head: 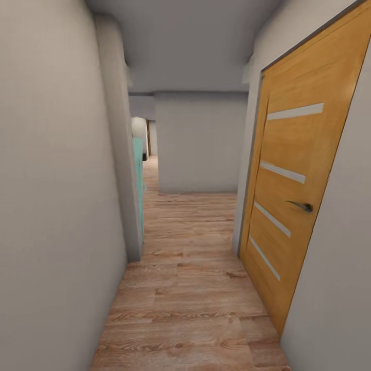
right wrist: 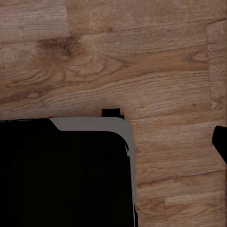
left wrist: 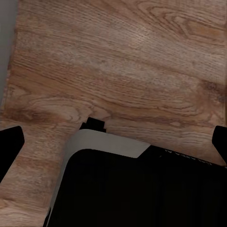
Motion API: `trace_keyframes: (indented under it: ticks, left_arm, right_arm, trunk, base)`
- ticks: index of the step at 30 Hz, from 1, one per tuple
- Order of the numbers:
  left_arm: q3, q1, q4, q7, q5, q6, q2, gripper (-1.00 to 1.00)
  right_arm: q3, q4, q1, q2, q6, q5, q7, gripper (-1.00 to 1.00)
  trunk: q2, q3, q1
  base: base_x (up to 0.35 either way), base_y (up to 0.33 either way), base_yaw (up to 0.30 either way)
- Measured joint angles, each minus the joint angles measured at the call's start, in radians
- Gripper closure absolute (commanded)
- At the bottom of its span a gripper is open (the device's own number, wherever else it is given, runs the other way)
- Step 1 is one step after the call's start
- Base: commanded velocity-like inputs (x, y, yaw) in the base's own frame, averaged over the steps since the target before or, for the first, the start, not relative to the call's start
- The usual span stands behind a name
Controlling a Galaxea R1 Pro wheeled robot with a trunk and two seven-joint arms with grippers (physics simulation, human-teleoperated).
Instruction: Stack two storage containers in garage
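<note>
Narrow corridor, wood-plank floor running ahead between a pale left wall and an orange-wood door — shut, handle toward its near side. Passage opens left past a teal edge. Both wrist views look straight down on planks and the robot's dark base. Left tool: fingertips at frame edges, spread wide, holding nothing. Right tool: one tip visible — state cannot be told. Containers not in sight.

Orange door cut off at right, turquoise object half hidden
</note>
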Motion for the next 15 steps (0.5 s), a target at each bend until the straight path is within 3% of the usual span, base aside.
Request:
trace_keyframes:
  ticks: [7, 15]
  left_arm:
    - [0.0, 0.0, 0.0, 0.0, 0.0, 0.001, 0.0, -1.0]
    - [0.0, 0.0, 0.0, 0.0, 0.0, 0.001, 0.001, -1.0]
  right_arm:
    - [0.0, 0.0, 0.0, 0.0, 0.0, 0.0, 0.0, -1.0]
    - [0.008, 0.0, 0.0, 0.001, -0.002, 0.005, 0.0, -1.0]
  trunk:
    - [0.0, 0.0, 0.0]
    - [0.0, 0.0, 0.0]
  base:
    - [0.3, -0.14, 0.245]
    - [0.309, -0.084, 0.039]
